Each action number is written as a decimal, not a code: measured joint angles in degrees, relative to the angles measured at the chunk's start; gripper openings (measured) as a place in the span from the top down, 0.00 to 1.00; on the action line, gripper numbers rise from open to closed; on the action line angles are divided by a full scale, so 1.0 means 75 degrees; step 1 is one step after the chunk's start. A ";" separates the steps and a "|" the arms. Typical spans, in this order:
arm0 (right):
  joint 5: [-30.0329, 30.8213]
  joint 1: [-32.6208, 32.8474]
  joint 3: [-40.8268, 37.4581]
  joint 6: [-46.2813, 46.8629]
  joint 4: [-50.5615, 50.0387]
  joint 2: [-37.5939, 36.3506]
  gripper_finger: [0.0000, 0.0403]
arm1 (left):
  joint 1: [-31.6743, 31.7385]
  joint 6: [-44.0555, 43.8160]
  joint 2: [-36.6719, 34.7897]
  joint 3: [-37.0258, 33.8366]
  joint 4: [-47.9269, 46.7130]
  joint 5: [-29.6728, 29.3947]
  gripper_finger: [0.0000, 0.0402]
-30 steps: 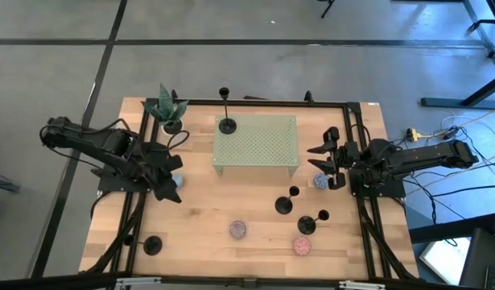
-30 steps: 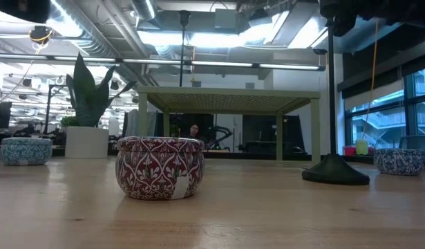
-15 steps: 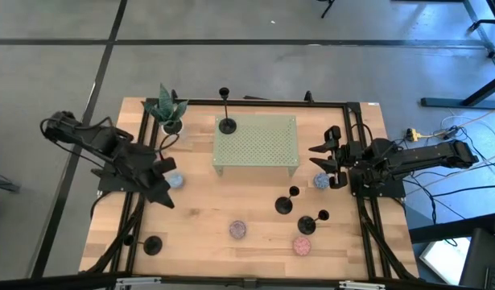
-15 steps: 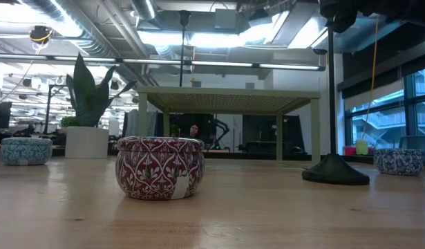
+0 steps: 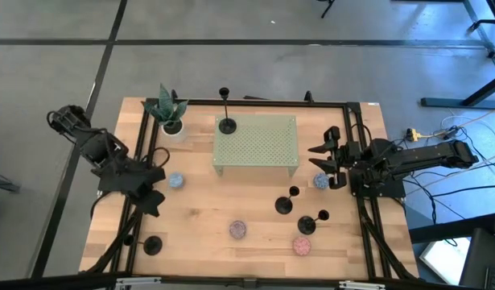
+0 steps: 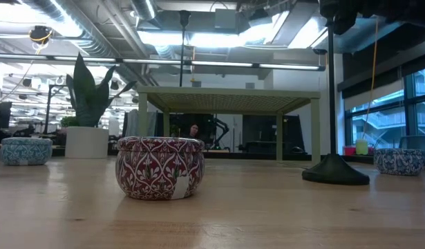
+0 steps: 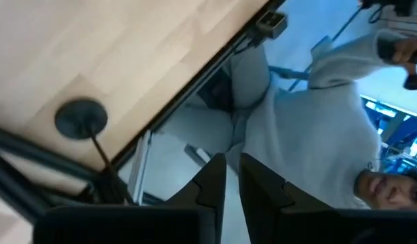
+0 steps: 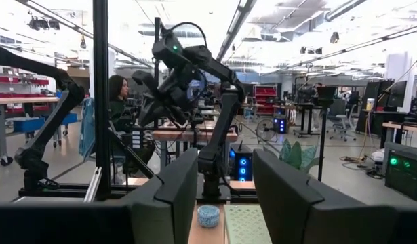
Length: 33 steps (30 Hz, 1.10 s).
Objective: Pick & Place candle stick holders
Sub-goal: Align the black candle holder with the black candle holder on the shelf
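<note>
wooden desk (image 5: pixel 207 217) seen from above, with a pale green perforated stand (image 5: pixel 256 145) near its far middle. four black candle stick holders stand upright: one (image 5: pixel 226 124) on top of the stand near its far left corner, one (image 5: pixel 285 205) and another (image 5: pixel 308 224) close together toward the right front, and one (image 5: pixel 153 244) alone at the left front corner. the left end effector (image 5: pixel 153 202) hangs over the desk's left edge, above and apart from that lone holder; its wrist view shows the two fingers (image 7: pixel 211 181) almost together with only a thin slit between them, clamped on nothing, and the holder's round base (image 7: pixel 81 118) on the wood beyond. the right end effector (image 5: pixel 321 161) waits at the right edge, fingers (image 8: pixel 174 190) apart and empty, just beside a blue speckled puck (image 5: pixel 320 182). a second blue puck (image 5: pixel 175 180), two pink pucks (image 5: pixel 237 230) and a potted plant (image 5: pixel 168 109) also stand on the desk. a person in a grey top (image 7: pixel 316 135) shows beyond the desk's edge.
</note>
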 joint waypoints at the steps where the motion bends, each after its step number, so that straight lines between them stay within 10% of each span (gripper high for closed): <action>1: 0.0000 0.0000 0.0000 -0.0001 -0.0011 0.0001 0.64 | -0.0143 -0.0173 0.0025 0.0000 -0.0008 -0.0012 0.92; 10: 0.0000 0.0000 0.0000 -0.0003 -0.0041 0.0048 0.64 | -0.1346 -0.1988 0.0030 0.0000 -0.1870 0.0117 0.94; 24: 0.0003 0.0000 -0.0003 -0.0023 -0.0028 0.0101 0.64 | -0.2058 -0.1016 0.0426 -0.0003 -0.2873 -0.0381 0.95; 33: 0.0006 0.0000 -0.0003 -0.0026 -0.0019 0.0101 0.64 | -0.2114 -0.1901 0.0583 -0.0003 -0.2812 0.0855 0.94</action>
